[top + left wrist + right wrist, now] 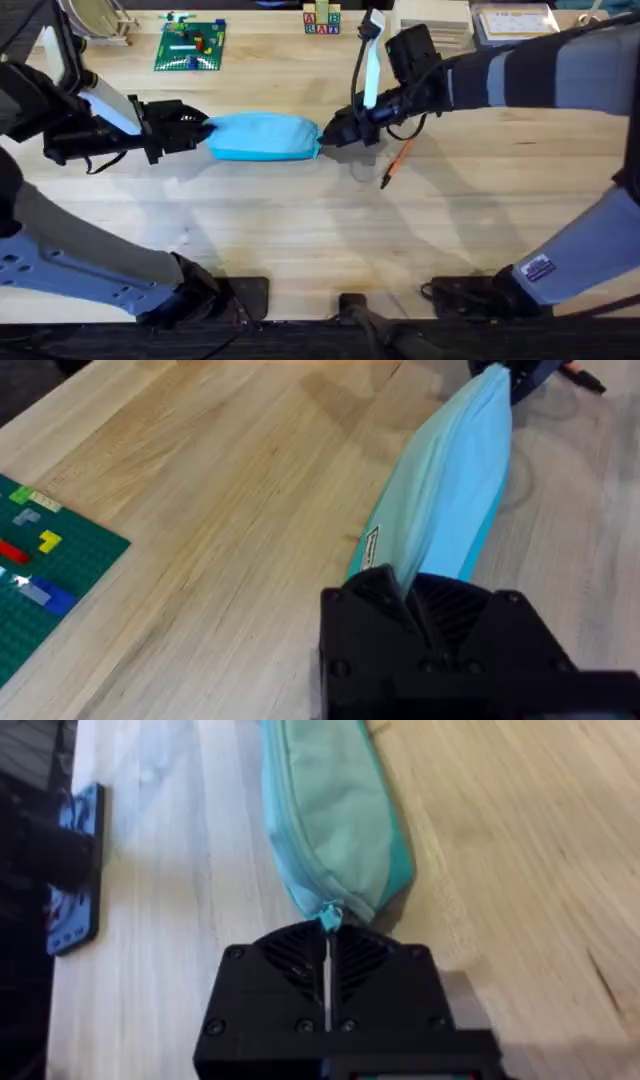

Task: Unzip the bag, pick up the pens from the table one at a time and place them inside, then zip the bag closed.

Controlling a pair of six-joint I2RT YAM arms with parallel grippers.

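Bag held at both ends by your two pincers.
Your left pincer [415, 605] pinched one end of the bag [262, 136]; your right pincer [328, 945], pressed together, gripped its zipper end. One pen [397, 163] lay on the tabletop [300, 230] just beside.

The bag [263, 136] is a light-blue soft fabric pouch, oblong with rounded ends, lying lengthwise left to right on the far half of the table [300, 230], its zipper [300, 860] along the top closed; one orange pen [397, 162] with a black tip lies slantwise on the table just right of the bag, slightly nearer, apart from it.
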